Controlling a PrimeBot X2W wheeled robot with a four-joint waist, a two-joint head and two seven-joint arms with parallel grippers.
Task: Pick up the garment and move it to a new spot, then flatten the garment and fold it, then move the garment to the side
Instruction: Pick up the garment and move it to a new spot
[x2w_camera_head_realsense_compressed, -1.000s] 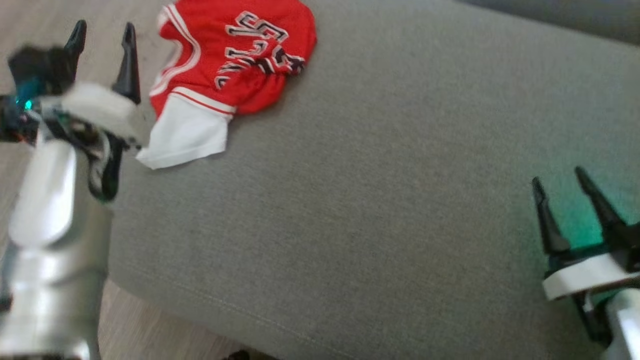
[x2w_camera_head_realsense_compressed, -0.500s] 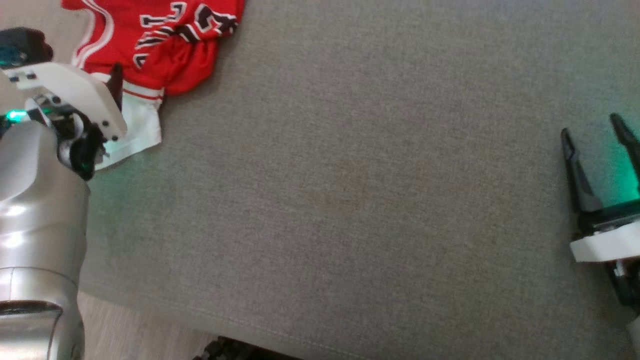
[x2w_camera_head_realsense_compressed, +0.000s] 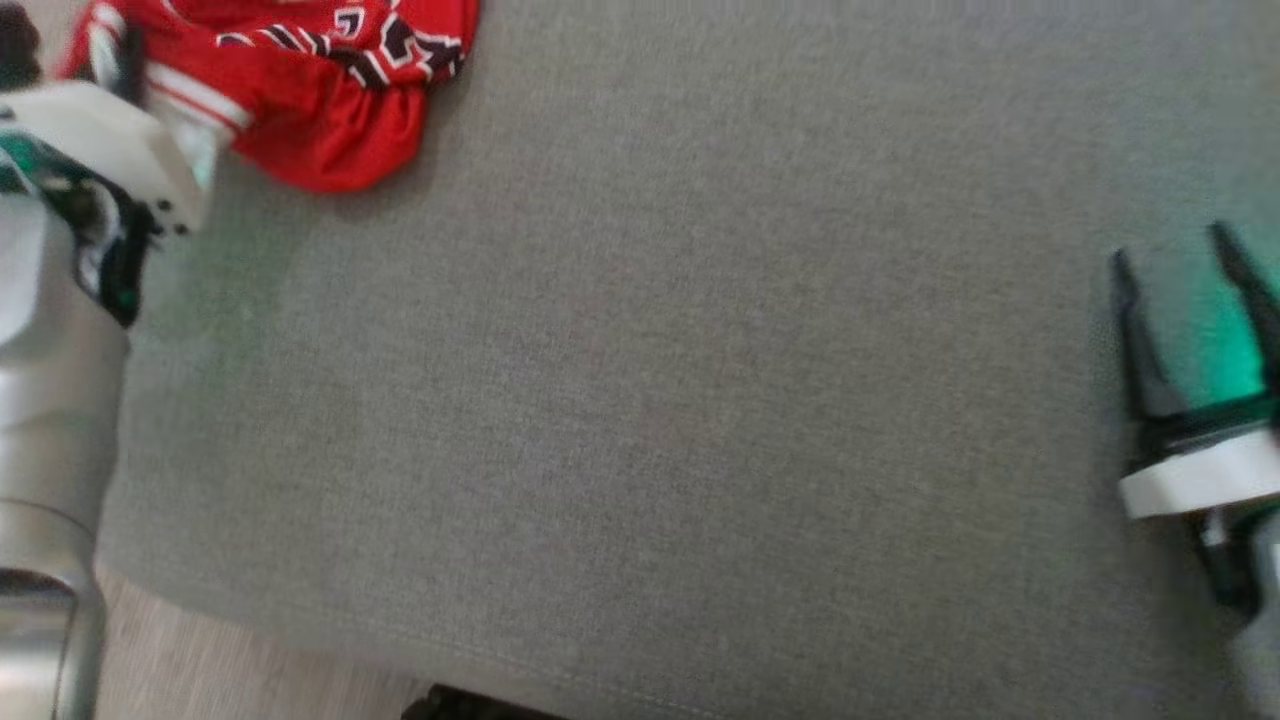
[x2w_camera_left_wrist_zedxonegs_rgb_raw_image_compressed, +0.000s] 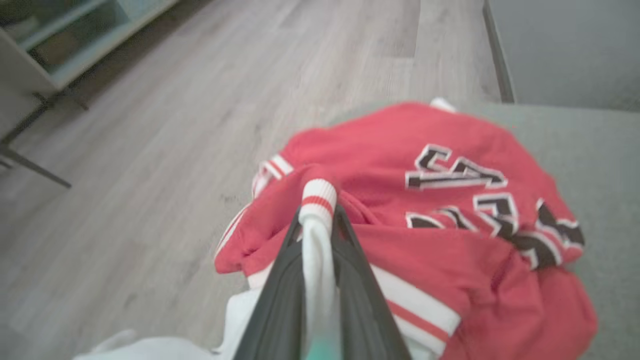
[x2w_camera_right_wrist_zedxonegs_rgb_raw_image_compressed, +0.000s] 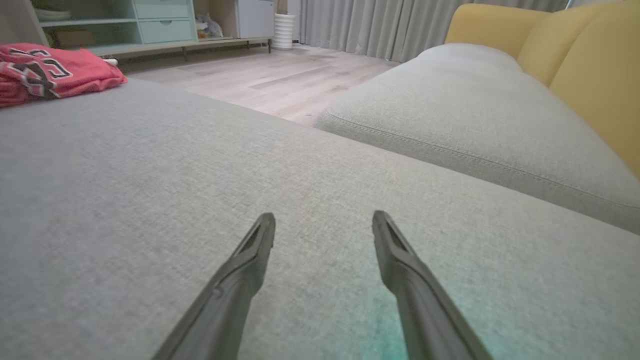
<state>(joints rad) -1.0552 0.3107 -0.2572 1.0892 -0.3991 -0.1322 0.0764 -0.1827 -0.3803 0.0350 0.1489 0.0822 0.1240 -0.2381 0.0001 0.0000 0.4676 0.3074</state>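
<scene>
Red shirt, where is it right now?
The red shirt lies bunched at the head view's upper left, on the left edge of the grey cushion, beside the wood floor; the left gripper pinches its white striped cuff.

You'll find black, white-edged characters printed across the red garment (x2w_camera_left_wrist_zedxonegs_rgb_raw_image_compressed: 390, 150), but its crumpled folds and the blur leave none of them readable.
</scene>
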